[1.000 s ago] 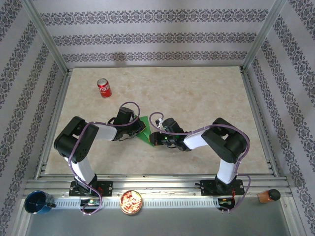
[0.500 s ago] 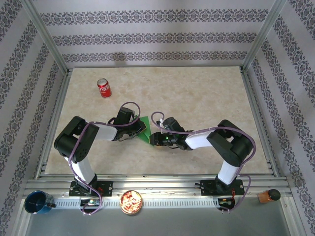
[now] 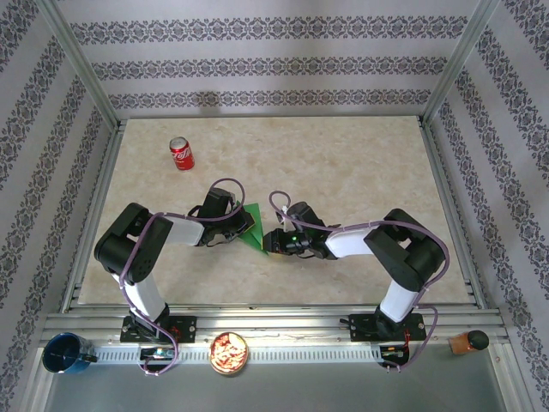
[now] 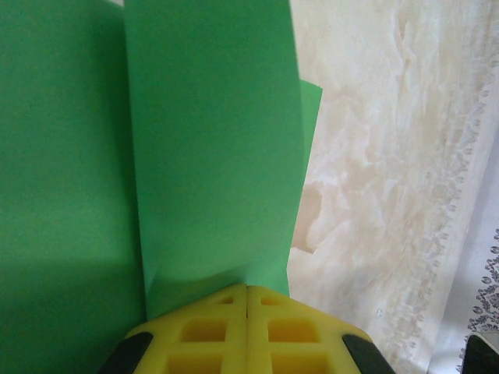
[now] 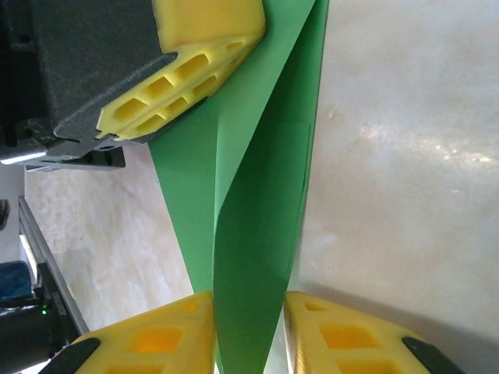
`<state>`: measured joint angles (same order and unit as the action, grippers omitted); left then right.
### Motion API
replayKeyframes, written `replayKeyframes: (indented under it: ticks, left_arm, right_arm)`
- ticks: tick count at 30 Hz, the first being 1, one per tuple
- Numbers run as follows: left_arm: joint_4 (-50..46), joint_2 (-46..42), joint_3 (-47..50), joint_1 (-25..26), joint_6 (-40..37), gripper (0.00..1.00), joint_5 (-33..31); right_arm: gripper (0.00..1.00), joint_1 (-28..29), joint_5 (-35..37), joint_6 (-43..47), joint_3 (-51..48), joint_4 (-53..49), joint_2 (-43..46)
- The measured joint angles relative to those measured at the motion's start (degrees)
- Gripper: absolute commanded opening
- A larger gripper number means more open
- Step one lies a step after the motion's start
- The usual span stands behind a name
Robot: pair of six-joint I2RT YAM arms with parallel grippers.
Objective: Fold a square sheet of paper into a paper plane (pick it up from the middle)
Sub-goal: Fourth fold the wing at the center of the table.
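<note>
The green sheet of paper (image 3: 254, 225) lies folded near the middle of the table (image 3: 343, 163), just left of centre in the overhead view, with the 2 grippers meeting at it. It reads as a narrow pointed shape there, its upper corner free and the rest hidden under the arms.

The left gripper (image 4: 247, 294) comes in from the left. In its own wrist view its 2 yellow fingers (image 4: 204, 336) are pressed together at the bottom edge of the frame, pinching the lower edge of the paper. The paper rises from them as a tall green panel with a second layer behind it on the left. The pale marbled tabletop shows at the right.

The right gripper (image 5: 249, 304) reaches in from the right. In its wrist view its 2 yellow fingers (image 5: 160, 335) sit at the bottom of the frame, narrowly spread, with a folded strip of the paper running up between them. The strip touches the finger on the left side of the frame, and a sliver of table shows beside the other. The left gripper's fingers clamp the paper in the upper left of that frame.

A red soda can (image 3: 181, 153) stands well apart in the upper left of the table. A bowl (image 3: 229, 353) and a blue cup (image 3: 64, 354) sit along the bottom edge.
</note>
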<state>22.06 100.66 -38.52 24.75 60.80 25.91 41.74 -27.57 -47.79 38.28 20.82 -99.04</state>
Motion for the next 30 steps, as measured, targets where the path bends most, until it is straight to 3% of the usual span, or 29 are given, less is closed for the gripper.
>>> replayKeyframes:
  ticks: [6,18,30]
  left_arm:
    - [0.4,0.0,0.2,0.0,0.0,0.0,0.0]
    - [0.9,0.0,0.4,0.0,0.0,0.0,0.3]
    - [1.3,0.0,0.7,0.0,0.0,0.0,0.7]
  right_arm:
    - [0.33,-0.8,-1.7,-1.0,3.1,-1.9,-0.3]
    - [0.15,-0.8,-3.4,-1.7,6.1,-4.6,-2.8]
    - [0.13,-0.7,-3.9,-2.6,3.8,-3.1,-4.0]
